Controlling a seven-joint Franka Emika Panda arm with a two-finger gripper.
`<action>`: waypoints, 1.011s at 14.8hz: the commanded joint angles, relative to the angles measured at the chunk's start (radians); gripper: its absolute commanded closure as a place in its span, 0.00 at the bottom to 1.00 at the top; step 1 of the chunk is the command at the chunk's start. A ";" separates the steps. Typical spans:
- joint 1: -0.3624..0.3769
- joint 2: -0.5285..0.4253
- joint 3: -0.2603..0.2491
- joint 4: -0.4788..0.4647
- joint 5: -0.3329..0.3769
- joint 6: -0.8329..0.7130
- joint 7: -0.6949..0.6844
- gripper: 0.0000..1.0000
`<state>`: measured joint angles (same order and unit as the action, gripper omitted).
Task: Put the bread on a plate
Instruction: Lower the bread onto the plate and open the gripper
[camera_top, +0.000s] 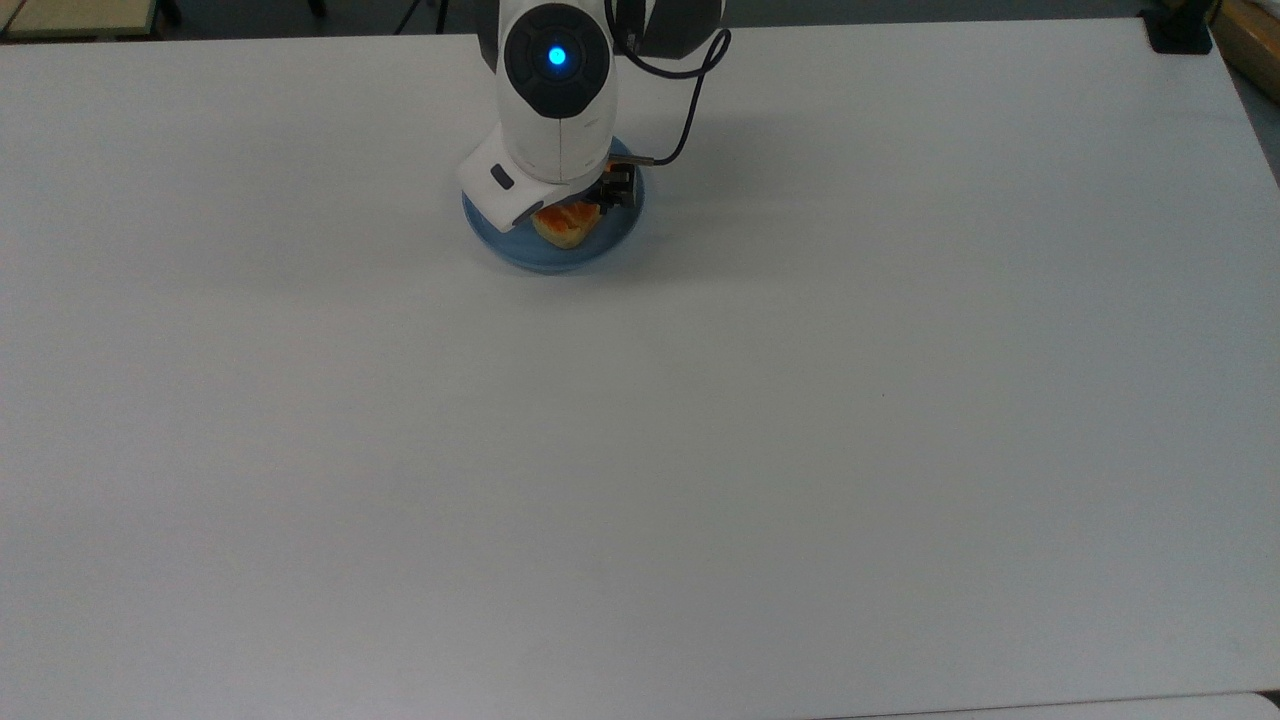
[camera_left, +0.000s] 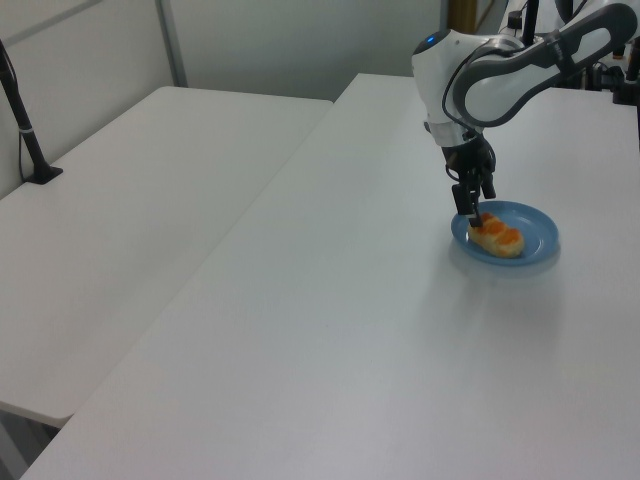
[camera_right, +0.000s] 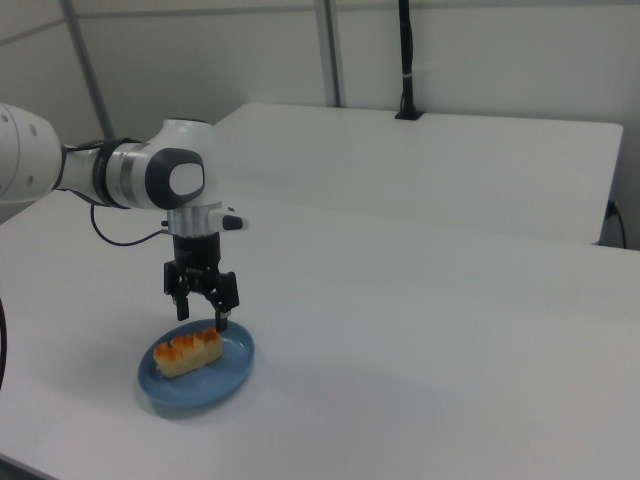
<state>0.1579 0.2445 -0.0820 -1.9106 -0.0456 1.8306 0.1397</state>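
The bread (camera_right: 188, 349) lay on the plate (camera_right: 225, 378), glossy orange top up, with the end effector (camera_right: 202, 310) just above it and holding nothing. In the right view the two fingers (camera_right: 222, 303) stood spread apart, wider than the loaf, their tips straddling the end of the loaf nearer the right view's right; whether a tip grazed the crust could not be told. The left view gave the same relation from the other side: the end effector (camera_left: 472, 204) hung over the end of the bread (camera_left: 497, 235) towards the left view's left, while the rest of the loaf stretched away across the plate (camera_left: 535, 237). In the top view the arm's white wrist covered the far part of the plate (camera_top: 500, 238), and the bread (camera_top: 566, 222) showed as an orange-and-beige wedge below the wrist's edge, its far end hidden. The end effector (camera_top: 598, 200) showed there as a dark block beside the loaf, and its fingers could not be made out. The plate sat on the white counter (camera_top: 760, 420), near the top view's upper edge. A black cable (camera_top: 688, 110) looped from the wrist.
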 joint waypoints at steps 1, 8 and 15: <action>-0.036 -0.132 0.028 -0.010 -0.008 0.015 -0.006 0.00; -0.147 -0.261 0.104 0.148 0.013 -0.099 -0.002 0.00; -0.161 -0.278 0.094 0.153 0.013 -0.100 -0.017 0.00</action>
<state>0.0100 -0.0254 0.0057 -1.7638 -0.0436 1.7497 0.1397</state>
